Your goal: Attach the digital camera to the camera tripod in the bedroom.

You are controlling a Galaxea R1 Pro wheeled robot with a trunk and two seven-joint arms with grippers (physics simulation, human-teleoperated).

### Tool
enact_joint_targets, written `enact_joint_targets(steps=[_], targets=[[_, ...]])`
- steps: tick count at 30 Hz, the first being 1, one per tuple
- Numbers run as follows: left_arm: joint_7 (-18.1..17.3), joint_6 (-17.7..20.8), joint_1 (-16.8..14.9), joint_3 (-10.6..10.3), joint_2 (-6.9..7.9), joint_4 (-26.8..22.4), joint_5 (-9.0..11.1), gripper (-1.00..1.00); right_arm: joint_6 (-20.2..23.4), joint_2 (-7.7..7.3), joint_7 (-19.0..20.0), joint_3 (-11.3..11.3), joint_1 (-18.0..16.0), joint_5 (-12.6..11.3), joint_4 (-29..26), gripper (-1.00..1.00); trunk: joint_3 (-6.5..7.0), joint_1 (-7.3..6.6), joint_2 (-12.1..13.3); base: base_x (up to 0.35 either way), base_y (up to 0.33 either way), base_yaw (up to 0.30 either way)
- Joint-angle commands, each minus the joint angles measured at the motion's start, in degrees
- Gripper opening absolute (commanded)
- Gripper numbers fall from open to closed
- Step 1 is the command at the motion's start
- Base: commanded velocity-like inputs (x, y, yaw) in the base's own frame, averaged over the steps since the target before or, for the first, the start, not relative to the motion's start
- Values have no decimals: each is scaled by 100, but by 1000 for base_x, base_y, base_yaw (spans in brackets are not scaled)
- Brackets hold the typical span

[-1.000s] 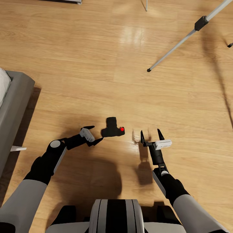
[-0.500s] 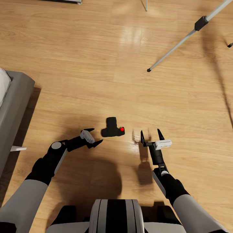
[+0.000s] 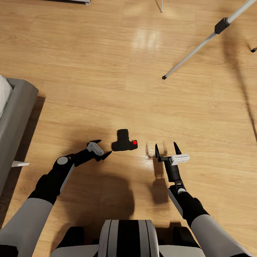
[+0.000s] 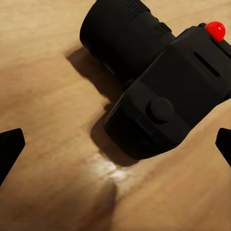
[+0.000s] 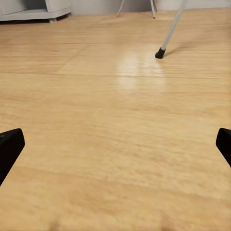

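The black digital camera (image 3: 123, 141) lies on the wooden floor with its red button (image 3: 134, 142) on the right; in the left wrist view the digital camera (image 4: 159, 82) is close, lens pointing away. My left gripper (image 3: 103, 147) is open just left of it, not touching, and the left gripper (image 4: 117, 144) has its fingertips spread wider than the body. My right gripper (image 3: 166, 146) is open to the camera's right, holding nothing; the right gripper (image 5: 117, 144) faces bare floor. A silver leg of the camera tripod (image 3: 200, 46) slants across the far right, and the tripod's foot (image 5: 160, 53) rests on the floor.
The grey bed frame (image 3: 18, 107) runs along the left edge. A second tripod foot (image 3: 253, 49) is at the far right. A grey shelf unit (image 5: 29, 9) stands against the far wall. Wooden floor stretches between the camera and the tripod.
My left gripper has shifted slightly beside the camera, drawing back a little, and stays open. The camera and the right arm have not moved.
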Motion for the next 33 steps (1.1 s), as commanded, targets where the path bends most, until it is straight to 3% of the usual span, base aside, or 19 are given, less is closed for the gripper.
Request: enact_joint_targets(steps=[1, 15, 26, 33], targets=[[-4, 4, -1, -3, 2, -9, -32, 100, -17, -9, -8, 39, -4, -58, 1, 100, -3, -1, -1, 0, 0, 0], [18, 3, -1, -22, -36, -40, -32, 100, -17, -9, -8, 39, -4, -59, 1, 100, -3, -1, -1, 0, 0, 0], [19, 3, -1, -170, -76, -47, -32, 100, -17, -9, -6, 39, -4, -59, 1, 100, -3, -1, -1, 0, 0, 0], [19, -4, -1, -202, 28, -64, -32, 100, -17, -9, -8, 39, -4, -59, 1, 100, -3, -1, -1, 0, 0, 0]])
